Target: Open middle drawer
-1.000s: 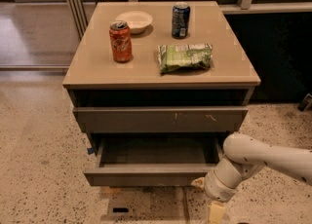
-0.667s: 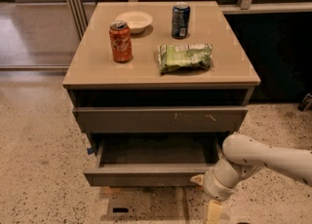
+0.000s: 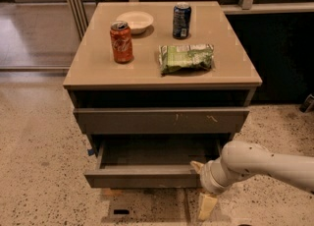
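The middle drawer is a plain dark grey-brown drawer that stands pulled out from the cabinet, its empty inside showing. A small blue tab sits at its left end. Above it, the top drawer front with pale scratch marks is closed. My gripper is at the right end of the middle drawer's front, on the white arm coming in from the right. One pale finger is above the front edge and the other hangs below it, wide apart. The lowest drawer is hidden beneath.
On the cabinet top stand a red soda can, a white bowl, a dark blue can and a green snack bag. Speckled floor surrounds the cabinet. A dark counter is at the right.
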You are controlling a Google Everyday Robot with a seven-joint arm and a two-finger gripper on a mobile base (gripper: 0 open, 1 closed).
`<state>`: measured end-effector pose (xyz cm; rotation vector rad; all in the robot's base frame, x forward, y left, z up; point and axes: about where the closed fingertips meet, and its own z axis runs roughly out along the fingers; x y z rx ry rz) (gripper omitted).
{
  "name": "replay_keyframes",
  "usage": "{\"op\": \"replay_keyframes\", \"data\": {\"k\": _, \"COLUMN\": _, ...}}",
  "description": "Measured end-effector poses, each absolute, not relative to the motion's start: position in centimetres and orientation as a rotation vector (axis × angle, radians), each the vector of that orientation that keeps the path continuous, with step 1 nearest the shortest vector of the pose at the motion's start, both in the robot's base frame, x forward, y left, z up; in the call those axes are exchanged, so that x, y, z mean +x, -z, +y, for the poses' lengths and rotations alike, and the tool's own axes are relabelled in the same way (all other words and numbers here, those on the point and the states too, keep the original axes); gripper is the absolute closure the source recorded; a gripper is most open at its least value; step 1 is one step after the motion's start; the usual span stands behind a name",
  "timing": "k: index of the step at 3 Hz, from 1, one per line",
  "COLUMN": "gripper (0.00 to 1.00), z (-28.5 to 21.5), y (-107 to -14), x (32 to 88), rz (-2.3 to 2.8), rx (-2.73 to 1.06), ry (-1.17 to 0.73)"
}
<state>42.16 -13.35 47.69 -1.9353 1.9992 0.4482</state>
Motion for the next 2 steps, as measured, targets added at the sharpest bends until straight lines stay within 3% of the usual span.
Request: {"op": "replay_keyframes", "data": {"k": 2, "gripper": 0.0, "z": -13.4, "y": -44.4, "x": 48.1, "rz": 1.984, "rx": -1.886, "ry": -0.396}}
